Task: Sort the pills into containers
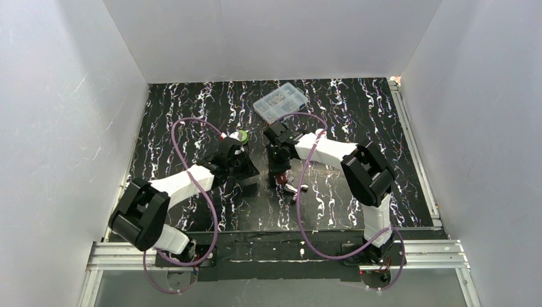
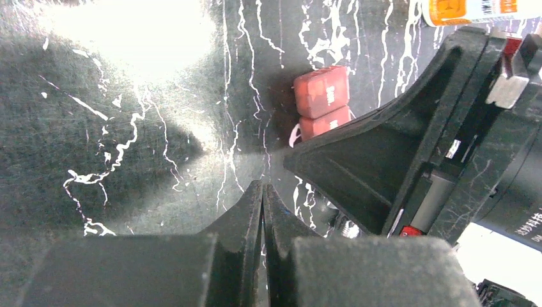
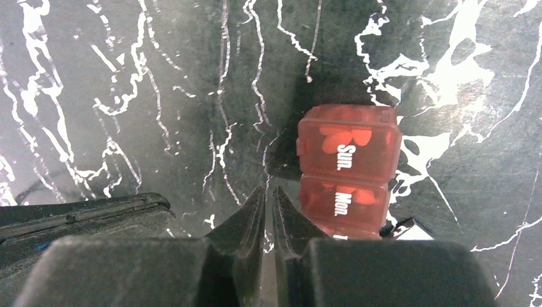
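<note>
Both claws are down over the middle of the table [image 3: 128, 96], almost nose to nose. The left claw [image 2: 263, 195] is closed, its two tips pressed together with nothing between them. The right claw [image 3: 270, 198] looks closed as well, only a hairline showing between its tips and nothing caught there.

Just beside the right claw's tips, on their right in its own camera, lies the red pill box [image 3: 348, 153], flat on the table. Two lids read "Sun." and "Mon.", and the rest of the strip runs out of sight under the claw. Paler shapes show through the red lids, though I can't tell what they are. I can't tell whether the finger touches the box. From the left wrist, the same box sits a little beyond the left claw's tips, half hidden behind the black body of the right claw.

Further out, past the right claw, the amber bottle [image 2: 470, 9] stands upright, only its orange label and a white stretch showing at the frame's edge. The green-cap bottle [image 1: 242, 136] stands just beyond the left wrist. Toward the far edge of the table rests a clear case [image 1: 281, 102].
</note>
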Controlling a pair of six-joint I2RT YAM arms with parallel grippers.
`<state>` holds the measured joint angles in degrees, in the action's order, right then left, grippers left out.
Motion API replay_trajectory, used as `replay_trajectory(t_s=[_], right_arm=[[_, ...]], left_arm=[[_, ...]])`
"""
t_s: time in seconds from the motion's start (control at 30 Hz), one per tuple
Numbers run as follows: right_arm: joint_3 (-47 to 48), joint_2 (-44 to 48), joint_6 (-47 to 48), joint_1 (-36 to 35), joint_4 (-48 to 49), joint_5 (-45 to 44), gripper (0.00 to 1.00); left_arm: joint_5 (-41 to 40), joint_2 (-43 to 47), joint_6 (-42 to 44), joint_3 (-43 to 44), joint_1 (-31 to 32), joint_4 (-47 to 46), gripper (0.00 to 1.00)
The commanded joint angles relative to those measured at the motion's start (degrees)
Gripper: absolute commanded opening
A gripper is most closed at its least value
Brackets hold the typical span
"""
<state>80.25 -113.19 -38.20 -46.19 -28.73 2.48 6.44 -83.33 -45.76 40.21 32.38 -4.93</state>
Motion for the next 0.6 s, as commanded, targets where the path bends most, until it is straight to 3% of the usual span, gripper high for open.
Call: replay_trajectory(t_s=[0.0,0.17,0.33,0.4,0.43,0.47,0.5,0.53,0.57], right_arm=[[3.5,5.5,1.6,0.1,0.0,2.2,0.17],[6.2,8.1,2.0,0.0,-1.4,3.1,0.19],[7.1,12.9,2.6,0.5,-2.6,0.9,0.33],[7.2,15.8,2.8,1.0,-3.3,0.2,0.48],[7.1,17.2,2.8,1.3,-3.5,-0.2,0.57],[7.0,19.1,3.0,1.6,-3.6,-0.7,0.66],[6.9,20.9,3.1,1.7,-3.8,-1.4,0.76],[6.9,22.7,3.6,1.9,-4.2,-2.1,0.84],[6.8,24.7,4.0,2.0,-4.6,-4.0,0.94]], left_arm=[[-2.4,5.3,4.0,3.3,0.2,4.5,0.0],[-3.4,9.2,6.2,4.6,0.2,8.4,0.0],[-5.1,15.0,10.1,6.9,0.2,12.4,0.07],[-5.6,17.7,12.6,8.9,0.1,14.7,0.19],[-5.6,18.8,14.0,10.4,0.1,16.4,0.3],[-7.1,19.8,15.3,11.9,0.1,18.4,0.53],[-8.5,20.6,16.1,13.8,0.0,21.0,0.87],[-9.7,21.2,16.6,15.7,-0.1,23.5,0.97],[-10.8,21.8,17.3,17.6,-0.2,25.9,0.98]])
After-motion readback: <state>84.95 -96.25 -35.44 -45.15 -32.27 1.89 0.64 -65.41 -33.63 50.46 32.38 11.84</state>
